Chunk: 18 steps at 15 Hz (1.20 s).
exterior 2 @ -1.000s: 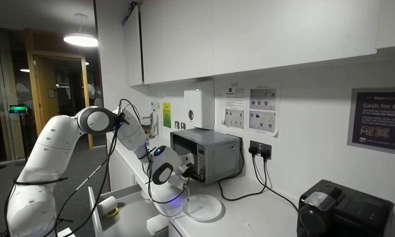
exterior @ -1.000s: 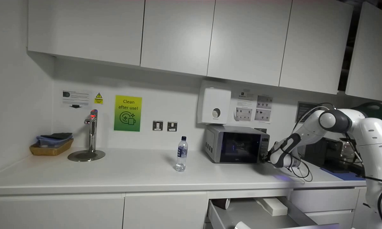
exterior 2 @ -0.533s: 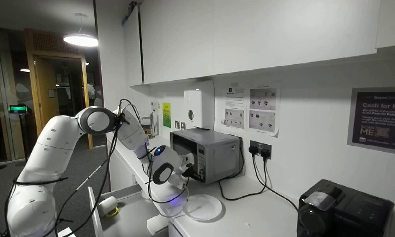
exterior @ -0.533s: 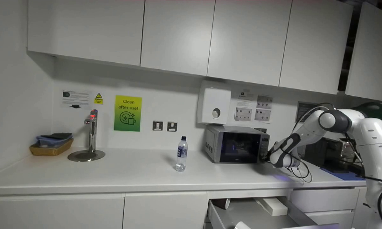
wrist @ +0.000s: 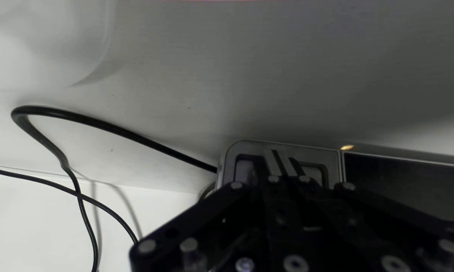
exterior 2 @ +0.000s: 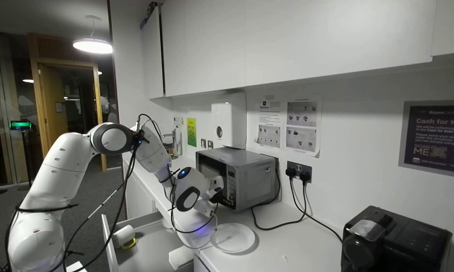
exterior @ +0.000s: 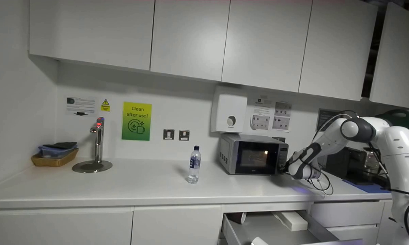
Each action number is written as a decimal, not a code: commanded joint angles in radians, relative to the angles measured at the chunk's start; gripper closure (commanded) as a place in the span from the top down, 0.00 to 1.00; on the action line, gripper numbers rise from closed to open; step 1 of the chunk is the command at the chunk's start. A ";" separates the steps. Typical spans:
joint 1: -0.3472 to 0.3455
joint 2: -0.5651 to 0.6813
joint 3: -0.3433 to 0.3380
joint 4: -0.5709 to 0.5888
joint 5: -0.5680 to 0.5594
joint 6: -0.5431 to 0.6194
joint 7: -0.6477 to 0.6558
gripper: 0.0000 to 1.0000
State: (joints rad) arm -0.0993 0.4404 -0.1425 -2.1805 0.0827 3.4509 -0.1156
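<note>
State change: the interior of the microwave [exterior: 229, 160], dark behind its window [exterior: 253, 158] a moment ago, is now lit amber. The wrist view shows a small amber spot [wrist: 347, 147] where the control panel [exterior 2: 231, 185] meets the door [wrist: 404, 181]. I judge this a response to pressure on the panel; whether the appliance has started or the latch has released, I cannot tell.

Jaws: clenched together, no object between them. They stand at the panel's lower end, touching or nearly so; the contact point is hidden.

Location: the microwave stands on the tabletop [exterior: 150, 183] before the far wall [exterior: 177, 105], right of the bottle [exterior: 194, 166] in an exterior view.

Pose: my arm [exterior 2: 113, 139] is unmoved over this interval. It rises, arches over and slopes down to the panel, wrist [exterior 2: 191, 185] low above the tabletop. The plate [exterior 2: 233, 238] lies near the wrist. The open drawer [exterior 2: 151, 245], holding a mug [exterior 2: 124, 235], projects below the near edge.
</note>
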 commanded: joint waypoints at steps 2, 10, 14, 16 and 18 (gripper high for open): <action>-0.013 0.102 0.018 0.155 -0.035 0.080 0.034 0.00; -0.004 0.080 0.003 0.174 -0.035 0.007 0.023 0.00; -0.005 0.046 -0.001 0.101 -0.037 0.016 0.018 0.00; -0.009 0.024 0.001 0.064 -0.043 0.014 0.015 0.00; -0.005 0.011 -0.007 0.049 -0.048 0.011 0.006 0.00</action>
State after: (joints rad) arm -0.1010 0.4516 -0.1419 -2.1605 0.0752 3.4515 -0.1139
